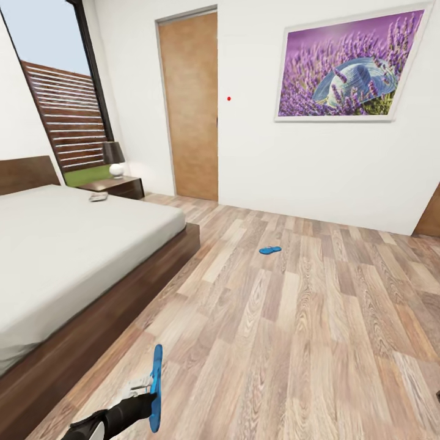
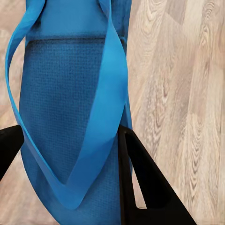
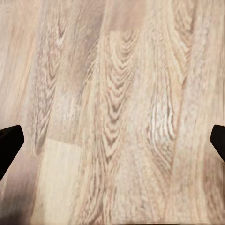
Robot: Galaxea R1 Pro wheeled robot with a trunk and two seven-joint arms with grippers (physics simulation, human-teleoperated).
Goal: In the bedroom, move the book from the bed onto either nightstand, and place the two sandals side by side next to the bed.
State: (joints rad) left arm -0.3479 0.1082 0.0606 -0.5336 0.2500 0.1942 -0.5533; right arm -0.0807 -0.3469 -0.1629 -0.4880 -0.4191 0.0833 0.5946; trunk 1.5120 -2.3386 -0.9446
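From the head camera, your left pincer (image 1: 146, 391) grips one sandal (image 1: 157, 385) on edge, just beside the bed (image 1: 73, 244). A second sandal (image 1: 269, 250) lies on the floor (image 1: 305, 342), well apart from the bed. The book (image 1: 98, 196) rests on the bed near the nightstand (image 1: 116, 185).

Left wrist: fingers (image 2: 136, 178) clenched on the sandal (image 2: 70, 117).

Right wrist: your right pincer (image 3: 112, 140) is released, fingertips (image 3: 9, 140) wide over floor (image 3: 117, 93).

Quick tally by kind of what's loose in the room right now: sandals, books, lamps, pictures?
Sandals: 2, one in the left end effector as sandal, one on the floor
Books: 1, book on the bed
Lamps: 1, lamp on the nightstand
Pictures: 1, lavender picture
Total: 5
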